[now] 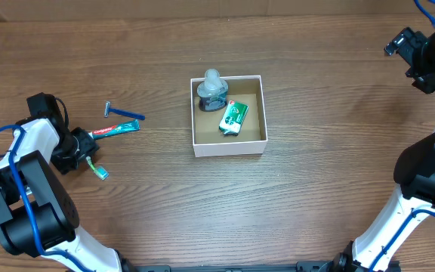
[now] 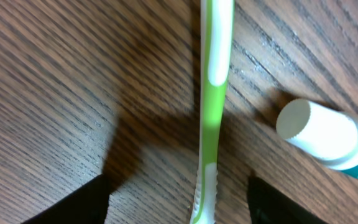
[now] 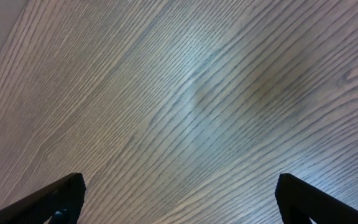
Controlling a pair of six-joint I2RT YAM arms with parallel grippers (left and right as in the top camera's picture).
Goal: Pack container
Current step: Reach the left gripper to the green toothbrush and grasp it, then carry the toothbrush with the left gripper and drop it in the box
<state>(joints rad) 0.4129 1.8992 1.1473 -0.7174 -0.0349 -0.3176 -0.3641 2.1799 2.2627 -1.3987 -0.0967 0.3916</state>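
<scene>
The container (image 1: 228,146), a shallow square cardboard box with white walls and brown inside, sits mid-table. In it lie a small dark bottle with a clear cap (image 1: 212,91) and a green packet (image 1: 233,118). My left gripper (image 1: 81,151) is open, low over the table at the left, its fingers on either side of a green-and-white toothbrush (image 2: 211,106), not touching it. The toothbrush also shows in the overhead view (image 1: 97,168). A toothpaste tube (image 1: 115,130) with a white cap (image 2: 325,134) lies just beside it. My right gripper (image 1: 421,53) is open and empty at the far right, over bare wood.
A blue razor (image 1: 121,113) lies on the table left of the box, above the toothpaste tube. The table is dark wood grain throughout.
</scene>
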